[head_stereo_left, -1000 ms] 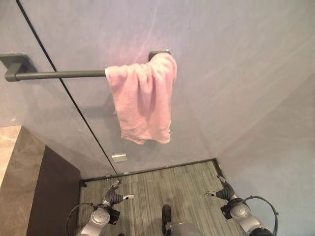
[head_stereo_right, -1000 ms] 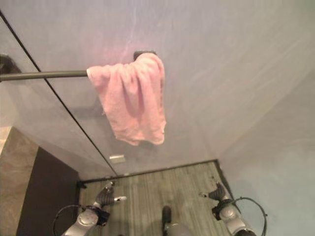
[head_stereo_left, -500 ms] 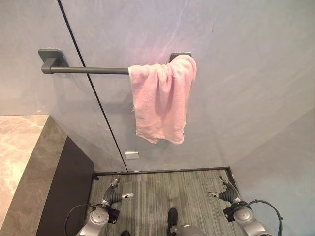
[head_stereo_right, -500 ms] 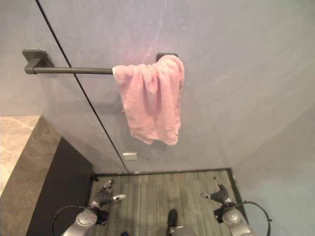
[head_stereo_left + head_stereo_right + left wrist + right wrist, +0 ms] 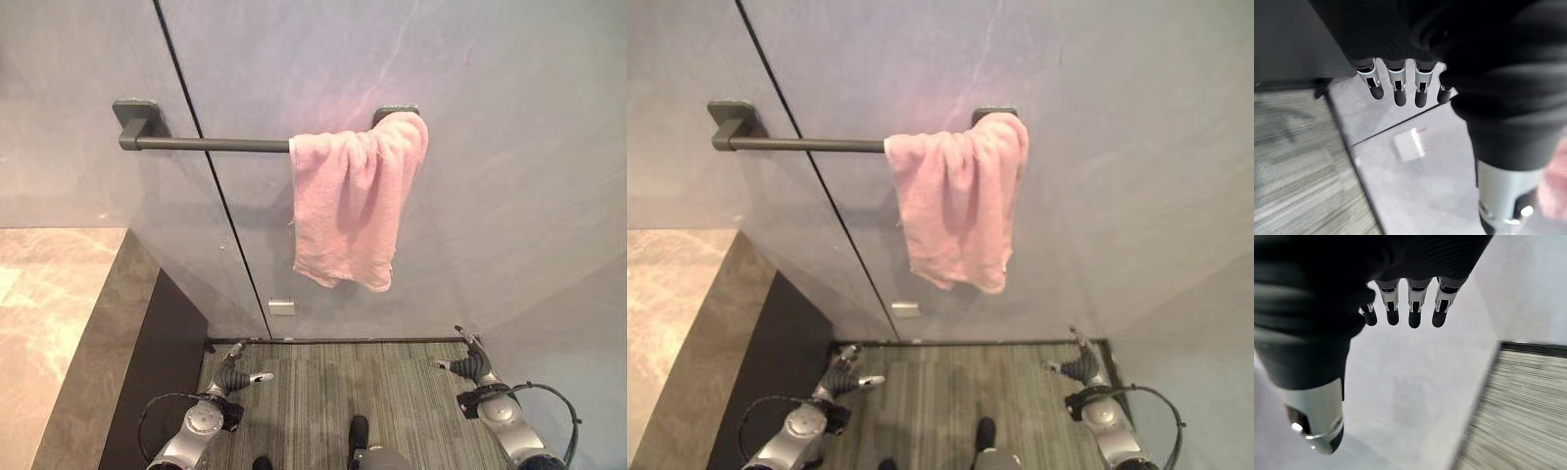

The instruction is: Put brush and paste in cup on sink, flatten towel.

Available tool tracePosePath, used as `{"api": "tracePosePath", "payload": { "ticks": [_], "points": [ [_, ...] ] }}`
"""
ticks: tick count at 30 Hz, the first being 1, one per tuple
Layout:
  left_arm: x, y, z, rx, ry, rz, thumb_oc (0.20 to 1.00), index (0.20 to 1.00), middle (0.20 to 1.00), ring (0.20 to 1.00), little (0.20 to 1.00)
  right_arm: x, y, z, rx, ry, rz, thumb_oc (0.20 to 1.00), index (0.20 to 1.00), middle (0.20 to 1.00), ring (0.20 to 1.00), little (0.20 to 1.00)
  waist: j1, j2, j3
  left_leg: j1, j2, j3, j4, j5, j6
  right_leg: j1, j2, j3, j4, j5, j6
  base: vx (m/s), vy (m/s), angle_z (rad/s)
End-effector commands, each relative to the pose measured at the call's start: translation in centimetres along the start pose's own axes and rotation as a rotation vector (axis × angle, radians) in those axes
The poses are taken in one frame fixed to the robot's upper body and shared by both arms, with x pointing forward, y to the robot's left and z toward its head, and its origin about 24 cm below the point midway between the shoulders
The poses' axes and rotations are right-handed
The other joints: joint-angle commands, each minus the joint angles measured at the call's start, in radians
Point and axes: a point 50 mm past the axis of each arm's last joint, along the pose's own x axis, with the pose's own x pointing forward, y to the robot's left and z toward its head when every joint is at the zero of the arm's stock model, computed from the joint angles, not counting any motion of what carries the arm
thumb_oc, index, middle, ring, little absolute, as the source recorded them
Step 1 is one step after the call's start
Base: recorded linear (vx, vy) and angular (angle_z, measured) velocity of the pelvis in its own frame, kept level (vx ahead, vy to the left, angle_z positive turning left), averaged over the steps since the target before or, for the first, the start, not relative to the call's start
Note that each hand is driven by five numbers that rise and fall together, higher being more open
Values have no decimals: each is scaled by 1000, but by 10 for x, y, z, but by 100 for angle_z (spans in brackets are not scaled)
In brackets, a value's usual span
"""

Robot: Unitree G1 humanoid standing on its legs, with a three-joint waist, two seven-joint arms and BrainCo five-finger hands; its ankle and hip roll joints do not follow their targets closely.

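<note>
A pink towel (image 5: 351, 211) hangs bunched at the right end of a dark wall rail (image 5: 211, 145), crumpled and gathered into folds. My left hand (image 5: 233, 379) hangs low at the lower left, far below the towel, its fingers (image 5: 1396, 88) straight and holding nothing. At the lower right my right hand (image 5: 471, 364) is likewise low, fingers (image 5: 1413, 311) straight and empty. Both hands are well apart from the towel.
A marble counter (image 5: 49, 313) with a dark side panel (image 5: 147, 372) stands at the left. A dark vertical seam (image 5: 220, 186) runs down the grey wall. A small white plate (image 5: 282, 306) sits low on the wall. Grey striped floor (image 5: 333, 382) lies below.
The whole picture has shifted rightward, so the camera has turned left: more of the rail's left bracket and counter now show. Both hands have moved forward and slightly up.
</note>
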Motion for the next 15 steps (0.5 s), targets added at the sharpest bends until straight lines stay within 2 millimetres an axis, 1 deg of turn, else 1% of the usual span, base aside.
{"api": "tracePosePath", "payload": {
  "ticks": [1, 5, 6, 7, 8, 9, 11, 14, 15],
  "points": [
    [2, 31, 16, 37, -80, 77, 1000, 1000, 1000, 1000, 1000, 14, -4, 31, 69, -99, -51, 1000, 1000, 1000, 1000, 1000, 24, -55, -27, 6, -2, -17, -1, 30, -16, 20, -47, 100, 60, -30, 81, -11, 15, -5],
    [-1, 45, 36, 60, -168, 115, 1000, 1000, 1000, 1000, 1000, 17, -14, 51, 88, -175, -69, 1000, 1000, 1000, 1000, 1000, 28, -51, -33, 26, 0, -1, -11, 25, -17, 28, -45, 115, 30, -12, 87, -9, 16, -9],
    [-2, 46, 35, 60, -167, 115, 1000, 1000, 1000, 1000, 1000, 16, -13, 51, 88, -175, -68, 1000, 1000, 1000, 1000, 1000, 29, -51, -32, 28, 0, 1, -11, 24, -17, 29, -44, 117, 29, -10, 87, -19, 22, -11],
    [-5, 52, 49, 63, -231, 124, 1000, 1000, 1000, 1000, 1000, 17, -19, 60, 95, -211, -78, 1000, 1000, 1000, 1000, 1000, 28, -50, -34, 33, 1, 11, -10, 20, -16, 26, -43, 130, 19, -2, 90, -26, 34, -13],
    [-9, 62, 64, 102, -296, 143, 1000, 1000, 1000, 1000, 1000, 18, -24, 71, 69, -259, -82, 1000, 1000, 1000, 1000, 1000, 29, -49, -36, 40, 3, 25, -11, 17, -17, 24, -42, 143, 8, 7, 92, -26, 33, -32],
    [-10, 62, 64, 103, -295, 144, 1000, 1000, 1000, 1000, 1000, 18, -24, 71, 69, -259, -81, 1000, 1000, 1000, 1000, 1000, 30, -49, -36, 41, 3, 26, -11, 16, -17, 24, -42, 145, 8, 8, 92, -13, 24, -46],
    [-13, 70, 78, 127, -356, 166, 1000, 1000, 1000, 1000, 1000, 18, -30, 83, 43, -312, -88, 1000, 1000, 1000, 1000, 1000, 29, -51, -36, 49, 5, 40, -13, 14, -17, 22, -38, 159, 0, 15, 96, -14, 10, -31],
    [-19, 78, 95, 141, -426, 183, 1000, 1000, 1000, 1000, 1000, 17, -36, 93, 28, -352, -80, 1000, 1000, 1000, 1000, 1000, 26, -54, -41, 56, 10, 57, -15, 13, -20, 18, -33, 172, -9, 24, 101, -12, 6, -14],
    [-21, 80, 103, 149, -463, 190, 1000, 1000, 1000, 1000, 1000, 17, -39, 95, 25, -362, -82, 1000, 1000, 1000, 1000, 1000, 25, -56, -44, 57, 11, 59, -18, 12, -21, 18, -32, 174, -14, 26, 103, -11, 7, -17]
  ]
}}
